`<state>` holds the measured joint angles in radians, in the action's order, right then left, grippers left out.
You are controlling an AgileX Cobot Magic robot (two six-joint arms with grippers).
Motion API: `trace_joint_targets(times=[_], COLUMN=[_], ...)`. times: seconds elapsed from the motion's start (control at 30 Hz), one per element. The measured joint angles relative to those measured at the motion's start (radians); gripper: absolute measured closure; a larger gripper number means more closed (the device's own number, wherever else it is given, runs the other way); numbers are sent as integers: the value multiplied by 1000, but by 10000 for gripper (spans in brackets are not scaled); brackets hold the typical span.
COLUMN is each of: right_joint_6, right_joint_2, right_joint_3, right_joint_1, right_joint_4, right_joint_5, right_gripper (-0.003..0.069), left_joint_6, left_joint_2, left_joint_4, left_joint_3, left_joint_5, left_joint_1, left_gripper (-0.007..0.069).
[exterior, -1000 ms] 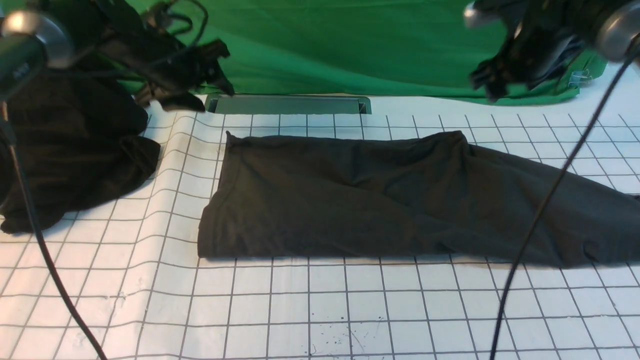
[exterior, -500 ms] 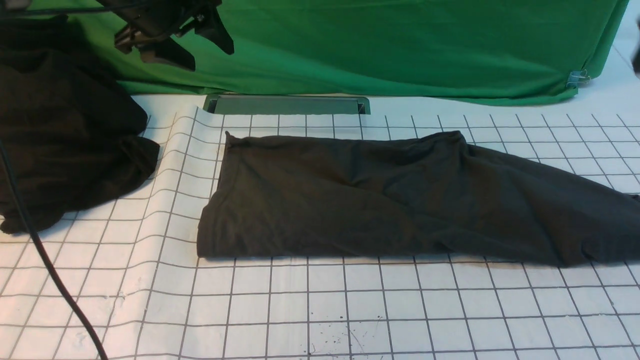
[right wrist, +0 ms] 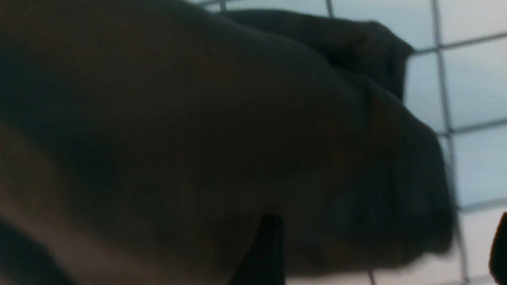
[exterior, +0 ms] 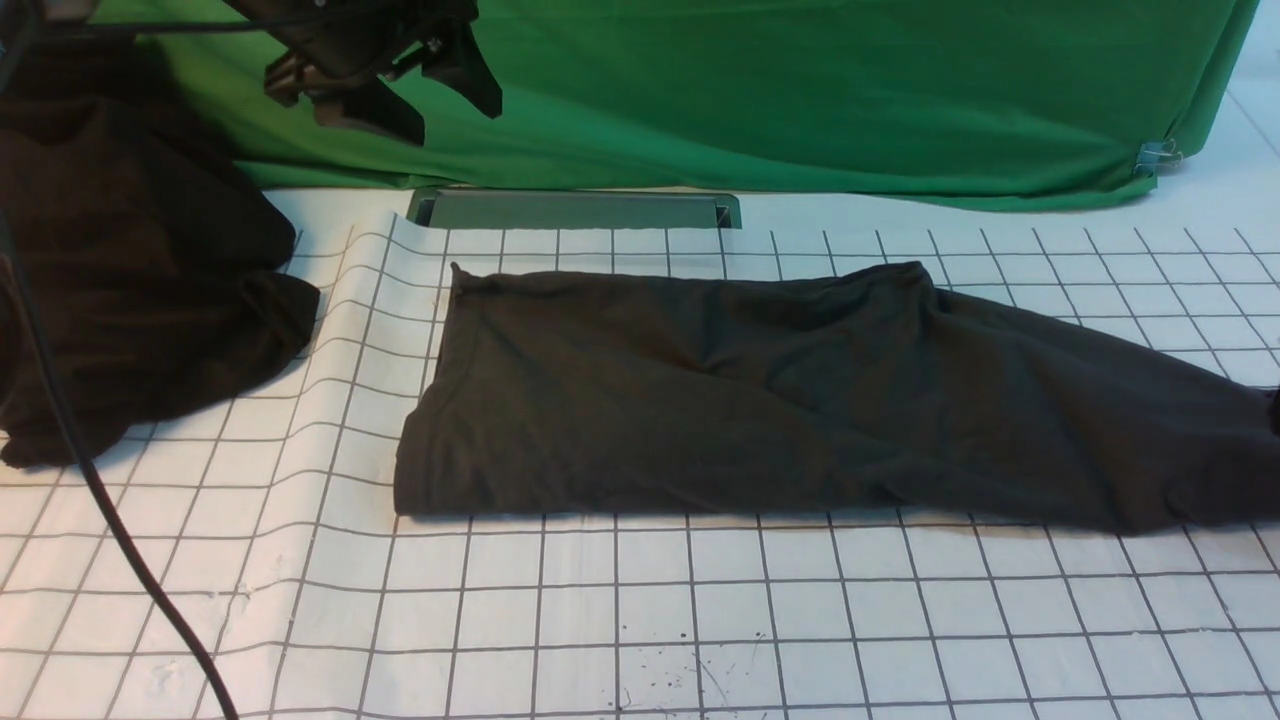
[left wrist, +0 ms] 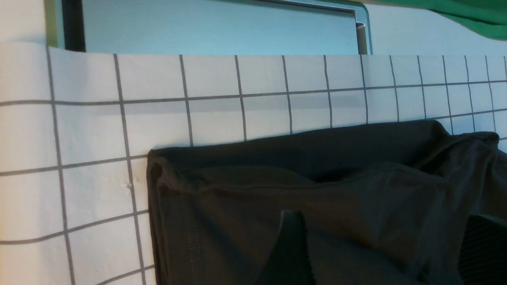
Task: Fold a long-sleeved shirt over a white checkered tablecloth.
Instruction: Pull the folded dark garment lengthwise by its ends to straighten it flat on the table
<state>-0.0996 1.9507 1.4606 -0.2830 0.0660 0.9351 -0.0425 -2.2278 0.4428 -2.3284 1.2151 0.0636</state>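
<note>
Above the far-left corner of the white checkered tablecloth (exterior: pixel 700 600), the left gripper (exterior: pixel 452 118) hangs wide open and empty, higher than a second ago. The right gripper (right wrist: pixel 386 221), now dropped from its earlier height, gapes empty just over the long-sleeved shirt (exterior: pixel 760 390), which lies folded lengthwise toward the right edge.

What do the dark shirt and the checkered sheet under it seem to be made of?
The long-sleeved shirt looks like soft, matte knit fabric: it lies limp, with gentle wrinkles and a stitched hem. The white checkered tablecloth seems a thin, smooth sheet, perhaps plastic-coated: it holds stiff ridges at the left.
</note>
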Motion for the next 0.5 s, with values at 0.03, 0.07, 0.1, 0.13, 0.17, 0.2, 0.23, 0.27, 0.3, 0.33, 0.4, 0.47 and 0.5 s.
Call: trace_joint_targets(times=[0.03, 0.07, 0.1, 0.13, 0.17, 0.2, 0.23, 0.27, 0.3, 0.33, 0.4, 0.47, 0.5], right_joint_6=[-1, -3, -6, -11, -18, -26, -37, -52, -60, -69, -82, -89, -94], right_joint_2=[19, 41, 61, 78, 93, 106, 115, 122, 123, 124, 126, 127, 127], right_joint_3=[0, 0, 0, 0, 0, 0, 0, 1, 1, 1, 2, 2, 2], right_joint_1=[-1, -1, -1, -1, -1, -1, -1, -1, -1, -1, -1, -1, -1], right_joint_4=[7, 14, 19, 22, 22, 21, 21, 22, 23, 25, 35, 44, 50], right_joint_5=[-18, -35, -51, -62, -74, -83, -89, -92, -93, -93, -94, -91, -89], right_gripper=[-34, -34, -34, -34, -34, -33, -30, -19, -4, 17, 80, 179, 255], left_joint_6=[2, 3, 3, 3, 4, 5, 5, 6, 6, 6, 6, 6, 6], left_joint_2=[0, 0, 0, 0, 0, 0, 0, 0, 0, 0, 0, 0, 0], left_joint_4=[0, 0, 0, 0, 0, 0, 0, 0, 0, 0, 0, 0, 0], left_joint_3=[0, 0, 0, 0, 0, 0, 0, 0, 0, 0, 0, 0, 0], left_joint_5=[0, 0, 0, 0, 0, 0, 0, 0, 0, 0, 0, 0, 0], left_joint_1=[3, 5, 7, 7, 8, 8, 8, 8, 8, 8, 8, 8, 8], left_gripper=[109, 109, 109, 109, 109, 109, 109, 109, 109, 109, 109, 109, 109])
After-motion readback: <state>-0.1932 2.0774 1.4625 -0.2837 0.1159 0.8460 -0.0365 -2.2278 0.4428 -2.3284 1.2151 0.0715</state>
